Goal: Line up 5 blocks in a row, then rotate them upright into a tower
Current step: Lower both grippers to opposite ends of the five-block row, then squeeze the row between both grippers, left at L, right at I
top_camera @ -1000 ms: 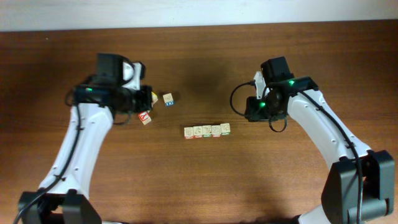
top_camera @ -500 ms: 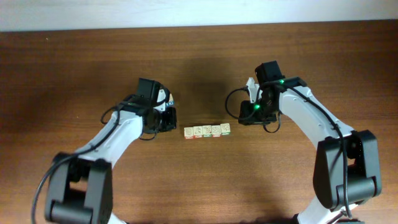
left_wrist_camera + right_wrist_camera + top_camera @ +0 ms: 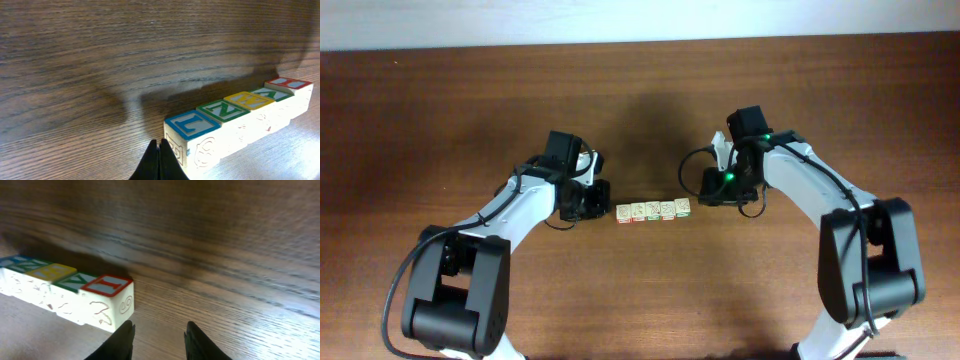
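The five blocks point(image 3: 653, 210) are being seen in one straight row, side touching side, lying directly on the table point(image 3: 470, 100) near its middle, between the two arms. In the left wrist view their top faces are being shown as a blue-framed L, a green N, a yellow face, a green face and a red face at the far end.

The left gripper point(image 3: 604, 204) is being held fully closed with nothing between its fingers point(image 3: 154, 162). Its tip is just beside the blue-framed end block point(image 3: 192, 124); contact cannot be told. The right gripper point(image 3: 703, 197) is being held partly open and empty, its fingers point(image 3: 122, 341) standing apart just short of the red-framed end block point(image 3: 106, 286).

The table is being shown as dark brown grained wood. A pale strip point(image 3: 640, 20) is being seen along its far edge in the overhead view.
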`<state>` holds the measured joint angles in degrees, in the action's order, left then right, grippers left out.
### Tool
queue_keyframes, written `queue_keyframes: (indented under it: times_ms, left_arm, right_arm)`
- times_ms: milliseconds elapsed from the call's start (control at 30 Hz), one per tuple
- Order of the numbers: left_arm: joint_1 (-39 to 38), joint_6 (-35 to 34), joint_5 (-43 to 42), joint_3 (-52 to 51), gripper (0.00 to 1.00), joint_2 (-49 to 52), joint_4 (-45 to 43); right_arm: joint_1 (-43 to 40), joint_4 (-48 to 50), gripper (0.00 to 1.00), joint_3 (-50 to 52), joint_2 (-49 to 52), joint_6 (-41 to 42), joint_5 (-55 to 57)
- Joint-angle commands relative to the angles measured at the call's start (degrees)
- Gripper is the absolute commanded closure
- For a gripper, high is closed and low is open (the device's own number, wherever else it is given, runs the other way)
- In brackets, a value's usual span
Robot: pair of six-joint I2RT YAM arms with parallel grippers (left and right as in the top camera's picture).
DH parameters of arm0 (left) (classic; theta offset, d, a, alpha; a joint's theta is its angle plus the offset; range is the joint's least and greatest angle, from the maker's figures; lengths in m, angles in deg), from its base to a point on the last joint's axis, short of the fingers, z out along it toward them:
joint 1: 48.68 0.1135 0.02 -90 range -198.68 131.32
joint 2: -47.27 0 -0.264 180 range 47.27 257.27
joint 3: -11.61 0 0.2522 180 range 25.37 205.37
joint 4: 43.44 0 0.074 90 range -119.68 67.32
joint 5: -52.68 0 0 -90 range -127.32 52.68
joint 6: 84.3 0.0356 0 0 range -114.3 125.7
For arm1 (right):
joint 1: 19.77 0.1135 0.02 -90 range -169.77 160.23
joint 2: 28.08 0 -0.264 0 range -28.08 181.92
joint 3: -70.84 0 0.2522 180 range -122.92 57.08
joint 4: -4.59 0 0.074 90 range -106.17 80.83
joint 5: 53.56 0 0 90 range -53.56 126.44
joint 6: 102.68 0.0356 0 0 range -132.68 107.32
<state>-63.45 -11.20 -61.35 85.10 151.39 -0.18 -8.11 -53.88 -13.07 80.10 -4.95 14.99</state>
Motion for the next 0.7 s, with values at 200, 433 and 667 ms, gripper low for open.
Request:
queue_keyframes:
  times_ms: [200, 433, 667]
  left_arm:
    - [-1.6, 0.6, -1.0, -0.4, 1.00, 0.4, -0.1]
    - [-1.6, -1.5, -0.2, -0.4, 1.00, 0.8, 0.3]
    - [-1.6, -1.5, -0.2, -0.4, 1.00, 0.8, 0.2]
  right_arm:
    - [-0.1, 1.0, 0.69, 0.6, 3.1, 0.2, -2.4]
    - [-0.1, 1.0, 0.69, 0.6, 3.1, 0.2, -2.4]
    - [0.0, -0.1, 0.74, 0.7, 3.2, 1.3, -4.1]
